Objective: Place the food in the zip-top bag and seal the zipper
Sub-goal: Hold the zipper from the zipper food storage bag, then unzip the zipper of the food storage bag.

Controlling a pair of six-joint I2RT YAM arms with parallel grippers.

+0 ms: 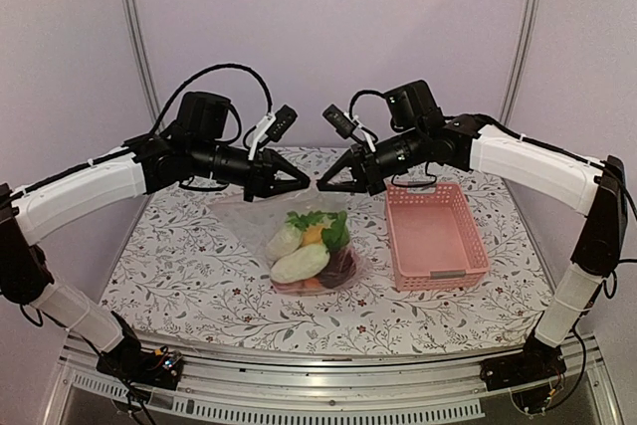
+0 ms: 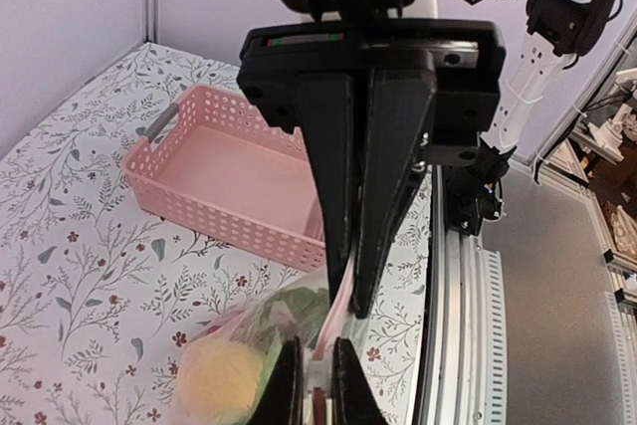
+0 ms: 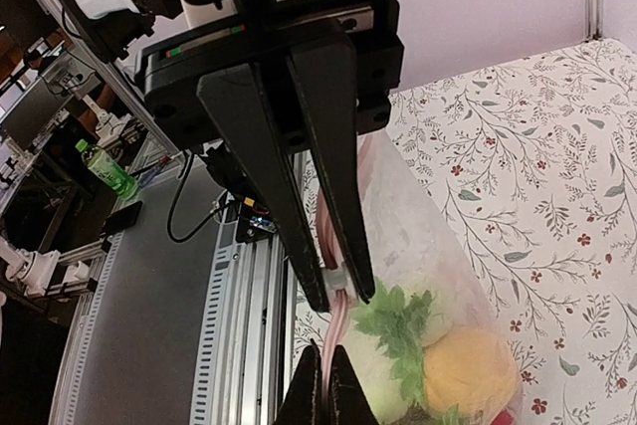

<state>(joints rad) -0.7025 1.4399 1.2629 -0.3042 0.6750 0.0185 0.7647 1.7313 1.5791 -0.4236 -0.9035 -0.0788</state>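
The clear zip-top bag (image 1: 251,218) hangs over the table's middle, lifted by its mouth, with the food inside: a white oblong piece (image 1: 299,264), green leaves (image 1: 324,222), an orange ball (image 1: 314,235) and a dark purple one (image 1: 342,267). Both grippers meet tip to tip at the bag's top edge. My left gripper (image 2: 316,345) is shut on the white slider of the zipper (image 2: 339,311). Facing it, my right gripper (image 3: 324,350) is shut on the pink zipper strip (image 3: 339,323) just beside the slider (image 3: 338,281). A yellow-tan ball (image 3: 468,370) and leaves (image 3: 398,330) show through the plastic.
A pink lattice basket (image 1: 435,238) sits to the right of the bag with nothing inside. The flowered tablecloth (image 1: 179,266) covers the table, ending in a metal rail (image 1: 328,385) at the near edge. Lilac walls close in the back and sides.
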